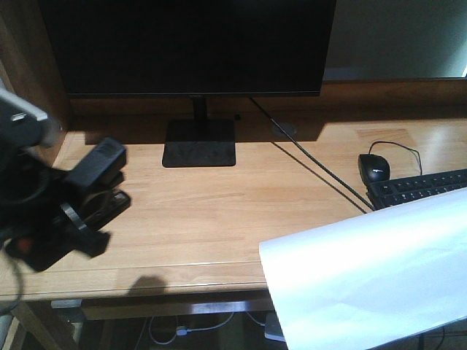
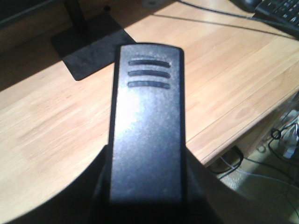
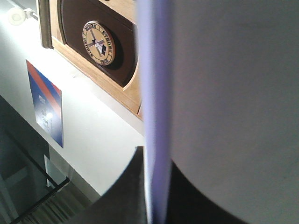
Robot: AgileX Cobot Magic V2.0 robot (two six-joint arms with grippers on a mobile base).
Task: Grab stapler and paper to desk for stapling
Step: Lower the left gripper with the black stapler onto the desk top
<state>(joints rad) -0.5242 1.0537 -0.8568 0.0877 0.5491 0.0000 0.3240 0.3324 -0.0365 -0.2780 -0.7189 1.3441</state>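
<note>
Between the left gripper's (image 1: 86, 210) clamped fingers, the stapler (image 2: 147, 116) hangs over the desk (image 1: 219, 197) beneath, seemingly not yet set down. Likewise the right gripper (image 3: 156, 198) pinches the paper (image 1: 372, 270), which overhangs the desk's front edge. Both items are in hand; placing and stapling remain.

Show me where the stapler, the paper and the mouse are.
stapler (image 2: 147, 135), left wrist view, middle of its black top
paper (image 1: 372, 270), exterior front view, centre of the white sheet
mouse (image 1: 373, 168), exterior front view, top of its black shell
</note>
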